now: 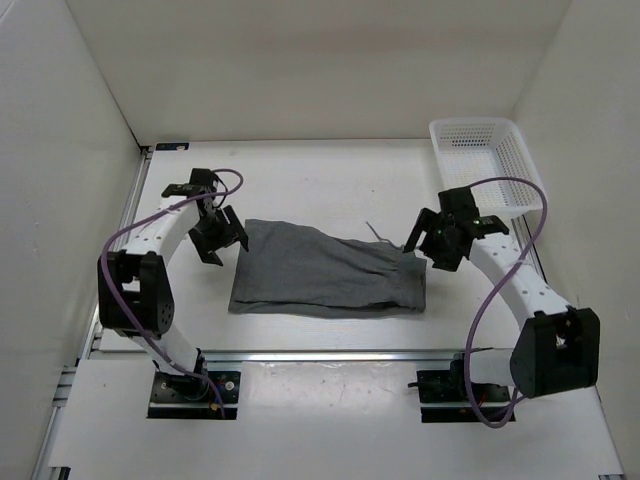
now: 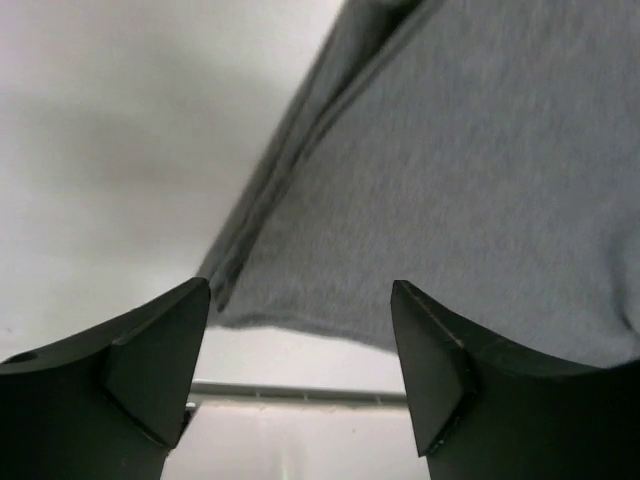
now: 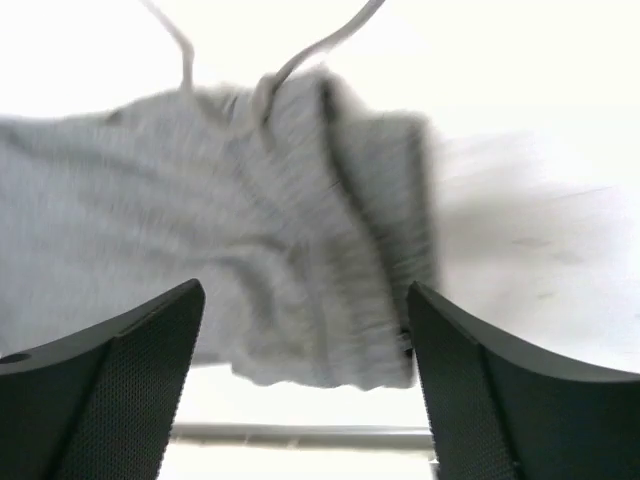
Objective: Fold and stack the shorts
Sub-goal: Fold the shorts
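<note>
At the worktop's left, your left gripper hovered, fingers wide and empty, by the leg end of the grey shorts. They lay flat mid-worktop, seemingly folded once. Your right gripper, equally wide, faced the waistband. Further folding and stacking looked undone.

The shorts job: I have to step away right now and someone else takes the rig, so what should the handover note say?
The left gripper is open and holds nothing; it sits at the far left corner of the shorts.
The right gripper is open and holds nothing; it sits at the waistband end, near the drawstring.
The shorts lie flat on the table between the arms. The basket stands at the far right corner.
Done: the shorts look folded once, leg over leg.
Left: probably one more fold, then stacking.
</note>
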Robot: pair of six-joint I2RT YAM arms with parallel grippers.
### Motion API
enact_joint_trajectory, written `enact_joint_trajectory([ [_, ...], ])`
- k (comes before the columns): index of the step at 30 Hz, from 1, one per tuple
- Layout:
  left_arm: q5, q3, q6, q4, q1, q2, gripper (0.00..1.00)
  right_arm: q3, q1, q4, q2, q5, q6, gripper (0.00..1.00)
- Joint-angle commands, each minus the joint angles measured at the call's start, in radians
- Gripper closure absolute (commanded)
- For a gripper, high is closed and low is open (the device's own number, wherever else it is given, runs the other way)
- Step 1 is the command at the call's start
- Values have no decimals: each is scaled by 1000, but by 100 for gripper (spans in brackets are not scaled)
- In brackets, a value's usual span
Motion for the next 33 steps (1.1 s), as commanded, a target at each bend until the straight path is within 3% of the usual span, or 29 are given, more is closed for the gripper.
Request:
enact_joint_trajectory([
  [1,-91,65,27,19,-1,77,15,15,-67,-77,1,157,-87,11],
  [5,-117,97,39,19,-1,151,21,6,-106,-54,111,15,-191,3],
  [10,-105,97,19,70,10,213,26,-121,-106,78,176,-197,-183,3],
  [14,-92,86,19,92,19,265,27,-167,-97,138,205,-222,-172,3],
  [19,-47,77,10,113,19,300,34,-186,-97,158,242,-177,-172,15],
  [22,-2,57,10,131,19,320,42,-161,-97,158,242,-153,-172,32],
  [23,-2,57,10,131,19,320,42,-147,-97,158,242,-144,-172,49],
  [27,33,34,10,151,-1,320,43,-98,-88,146,202,-88,-181,88],
  [30,43,11,10,160,-22,311,43,-25,-88,97,191,-67,-202,100],
  [33,52,-17,-1,161,-35,282,43,59,-52,45,179,-32,-212,100],
])
